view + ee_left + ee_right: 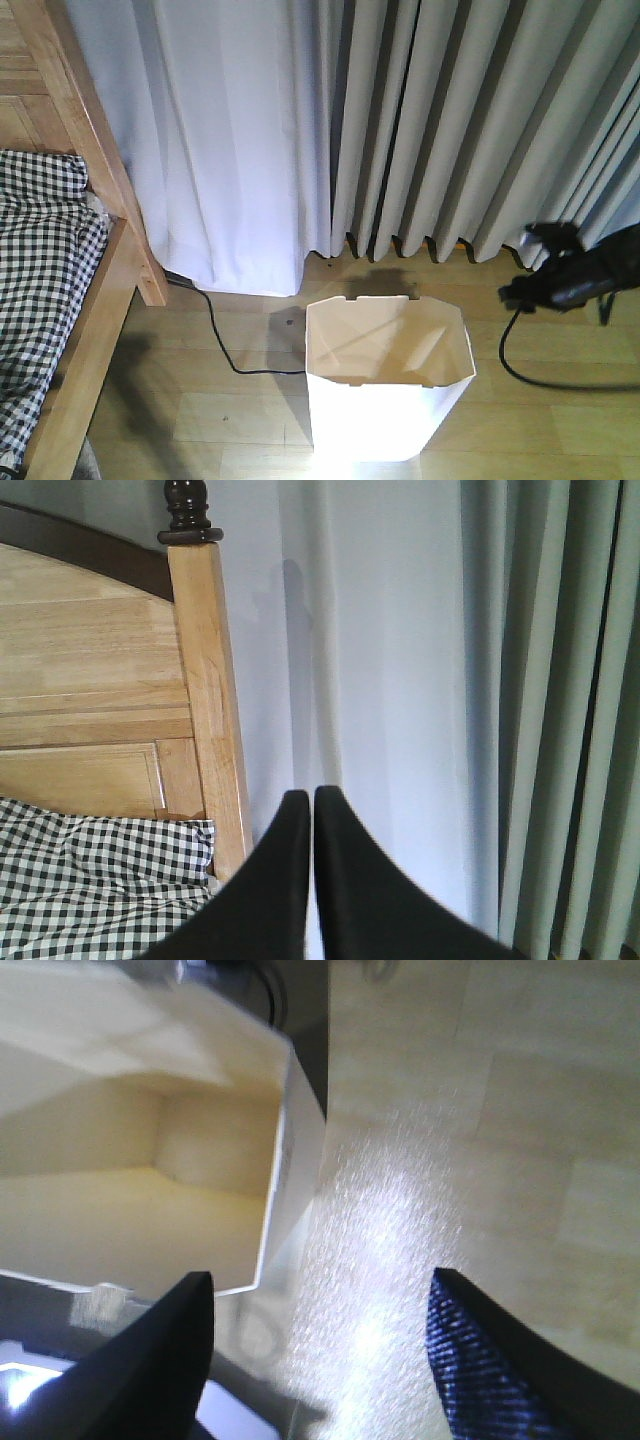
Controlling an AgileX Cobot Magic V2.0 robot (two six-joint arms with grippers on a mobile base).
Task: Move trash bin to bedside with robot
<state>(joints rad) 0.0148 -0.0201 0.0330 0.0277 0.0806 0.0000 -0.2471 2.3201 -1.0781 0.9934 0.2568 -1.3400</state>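
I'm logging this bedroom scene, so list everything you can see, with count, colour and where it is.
Trash bin: one, white with cream inside, on the floor in front of the curtains, empty as far as shows.
Bed: one, light wooden frame, left side.
Bedding: black-and-white checked, on the bed.
Curtains: white panel left, grey panels right, along the back wall.
Floor cable: one, black, running from the curtain's foot toward the bin.
Floor: light wood boards.
Left gripper: black, fingers together, pointing just right of the bedpost.
Right gripper: fingers wide apart, beside the bin's rim.
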